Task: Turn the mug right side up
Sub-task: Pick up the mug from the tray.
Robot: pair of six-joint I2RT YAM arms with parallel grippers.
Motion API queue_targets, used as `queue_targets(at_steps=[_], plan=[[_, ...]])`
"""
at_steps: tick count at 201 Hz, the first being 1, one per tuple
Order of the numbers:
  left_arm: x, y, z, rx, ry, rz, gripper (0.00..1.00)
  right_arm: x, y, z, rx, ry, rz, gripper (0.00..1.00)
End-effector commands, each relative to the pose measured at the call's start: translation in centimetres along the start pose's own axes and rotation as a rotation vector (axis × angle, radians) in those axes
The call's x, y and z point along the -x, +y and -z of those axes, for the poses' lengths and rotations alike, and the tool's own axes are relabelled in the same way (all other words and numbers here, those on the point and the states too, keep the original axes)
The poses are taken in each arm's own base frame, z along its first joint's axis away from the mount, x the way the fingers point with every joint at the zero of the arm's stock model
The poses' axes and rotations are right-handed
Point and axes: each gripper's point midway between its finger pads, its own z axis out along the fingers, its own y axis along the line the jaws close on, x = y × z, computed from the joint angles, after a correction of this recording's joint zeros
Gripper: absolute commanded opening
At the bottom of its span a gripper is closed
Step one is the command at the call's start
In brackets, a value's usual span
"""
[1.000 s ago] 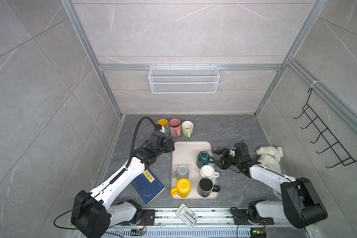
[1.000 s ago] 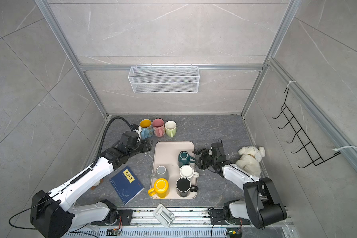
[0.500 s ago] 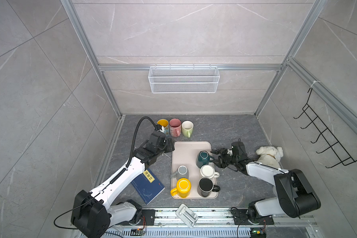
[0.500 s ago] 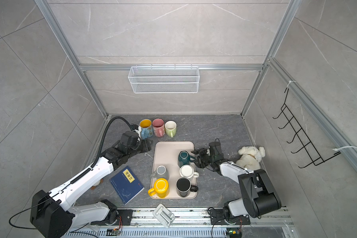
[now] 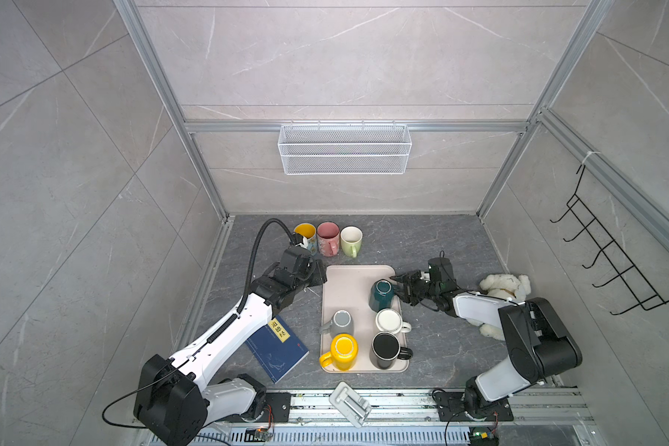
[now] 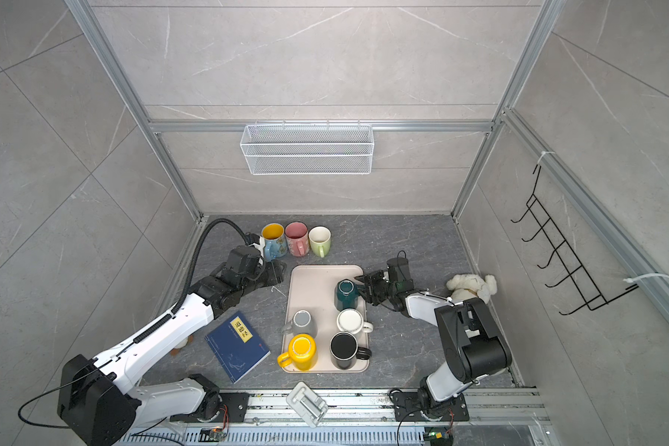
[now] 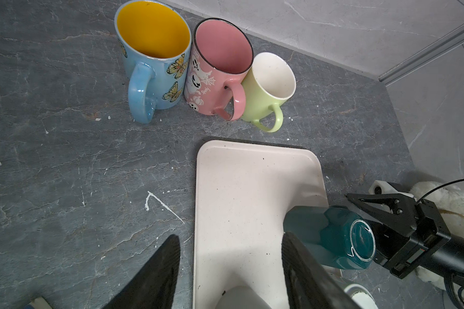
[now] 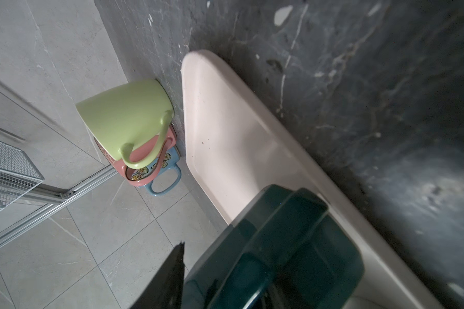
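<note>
The mug [image 5: 381, 295] [image 6: 346, 295] is dark teal and stands bottom up on the right side of a pale pink tray [image 5: 348, 278]. My right gripper [image 5: 398, 289] [image 6: 364, 289] reaches in low from the right. Its jaws straddle the mug's handle side and are open. In the right wrist view the mug [image 8: 279, 254] fills the space beside one black finger [image 8: 172, 267], with a thin gap between them; the other finger is hidden. My left gripper [image 5: 317, 276] [image 7: 229, 240] is open and empty at the tray's [image 7: 239, 187] back left edge.
Grey [image 5: 340, 322], yellow [image 5: 342, 349], white [image 5: 390, 321] and black [image 5: 386, 347] mugs crowd the tray's front half. Three upright mugs [image 5: 328, 237] stand in a row behind the tray. A blue book [image 5: 277, 347] lies front left. A plush toy [image 5: 503, 285] lies right.
My right gripper has moved left onto the teal mug and its jaws have narrowed around the handle side. The left arm has not moved.
</note>
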Motion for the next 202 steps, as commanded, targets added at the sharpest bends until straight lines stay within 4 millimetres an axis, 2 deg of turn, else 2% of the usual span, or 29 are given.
queue_targets(at_steps=[1, 84, 143, 202], plan=[[0.8, 0.2, 0.4, 0.014, -0.023, -0.002, 0.63, 0.0, 1.2, -0.6, 0.025, 0.012, 0.016, 0.45], [0.8, 0.3, 0.5, 0.020, -0.023, -0.005, 0.63, 0.5, 1.3, -1.5, 0.031, 0.019, 0.022, 0.35], [0.8, 0.3, 0.3, 0.020, -0.019, 0.001, 0.63, 0.5, 0.6, -1.6, 0.040, 0.020, 0.011, 0.23], [0.8, 0.3, 0.4, 0.021, -0.020, 0.000, 0.63, 0.6, 0.9, -1.7, 0.055, 0.020, 0.017, 0.11]])
